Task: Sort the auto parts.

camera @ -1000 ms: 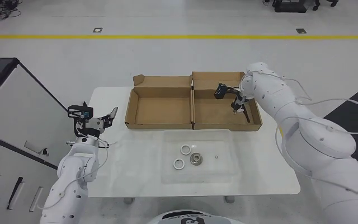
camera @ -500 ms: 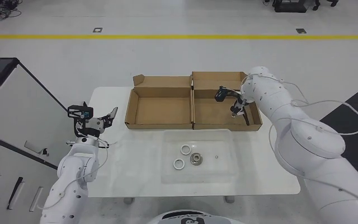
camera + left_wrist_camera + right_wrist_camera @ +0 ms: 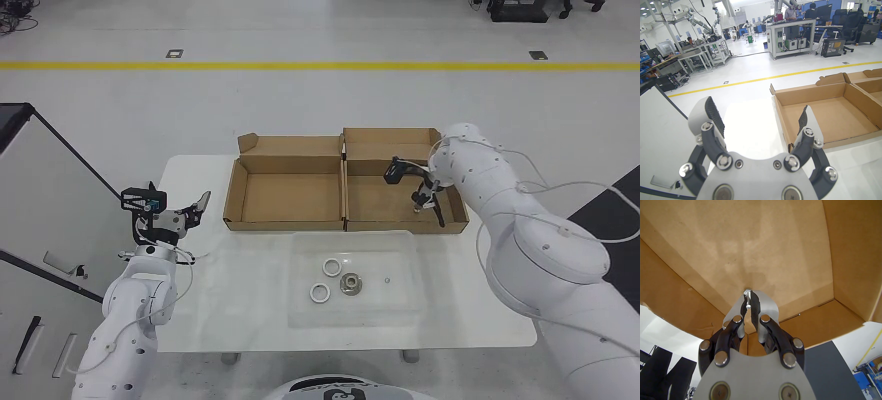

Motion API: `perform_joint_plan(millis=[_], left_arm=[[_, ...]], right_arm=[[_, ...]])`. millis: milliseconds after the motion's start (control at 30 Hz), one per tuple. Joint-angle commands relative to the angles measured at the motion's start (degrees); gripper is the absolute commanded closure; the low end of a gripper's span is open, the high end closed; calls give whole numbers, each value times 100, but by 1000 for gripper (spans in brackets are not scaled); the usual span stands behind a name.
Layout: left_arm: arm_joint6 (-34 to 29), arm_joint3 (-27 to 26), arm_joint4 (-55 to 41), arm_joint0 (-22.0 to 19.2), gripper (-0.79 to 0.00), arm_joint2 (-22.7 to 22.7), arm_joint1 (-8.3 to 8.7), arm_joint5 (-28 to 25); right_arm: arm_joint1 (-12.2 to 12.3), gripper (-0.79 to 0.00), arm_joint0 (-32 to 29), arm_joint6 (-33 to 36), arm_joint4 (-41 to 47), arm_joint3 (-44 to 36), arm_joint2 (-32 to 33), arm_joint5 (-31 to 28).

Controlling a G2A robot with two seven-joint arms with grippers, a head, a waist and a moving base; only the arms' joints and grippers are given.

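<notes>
Bolt [image 3: 748,303]: threaded, metal, pinched between the pads of the right gripper [image 3: 748,295] inside the right cardboard box [image 3: 372,208], toward its outer side wall. Long axis runs along the fingers; head end points down at the box floor, threaded end back toward the wrist. Contact with the floor: cannot tell. Release likely needs only a parting of the fingers. Left gripper [image 3: 757,104]: fingers spread, holding nothing, well apart, beside the left box [image 3: 829,113].

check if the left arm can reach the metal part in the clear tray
Probably yes: the left gripper is open and empty, the metal part lies in an open-topped tray, nothing stands between, and the right gripper is away in a cardboard box.
</notes>
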Motion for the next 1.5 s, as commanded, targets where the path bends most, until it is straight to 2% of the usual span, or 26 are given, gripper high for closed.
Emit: perform_joint_plan(millis=[0, 133, 400, 467, 533, 567, 967, 1233, 1467], left_arm=[[0, 0, 0, 0, -785, 0, 0, 0], [0, 0, 0, 0, -785, 0, 0, 0], [0, 0, 0, 0, -785, 0, 0, 0], [0, 0, 0, 0, -785, 0, 0, 0], [0, 0, 0, 0, -785, 0, 0, 0], [0, 0, 0, 0, -785, 0, 0, 0], [0, 0, 0, 0, -785, 0, 0, 0], [0, 0, 0, 0, -785, 0, 0, 0], [0, 0, 0, 0, -785, 0, 0, 0]], right_arm=[[-9, -108, -4, 0, -19, 15, 8, -9], [-24, -151, -19, 2, -56, 51, 24, -22], [-33, -292, 7, -38, -144, 96, 56, -87], [-32, -372, 39, -48, -183, 91, 59, -109], [-32, -714, 87, -64, -231, 76, 60, -131], [-31, -785, 121, -80, -271, 60, 55, -137], [-44, -785, 564, -230, -636, -347, 39, -449], [-9, -785, 714, -682, -988, -787, -44, -901], [224, -785, 666, -682, -1034, -1734, -44, -901]])
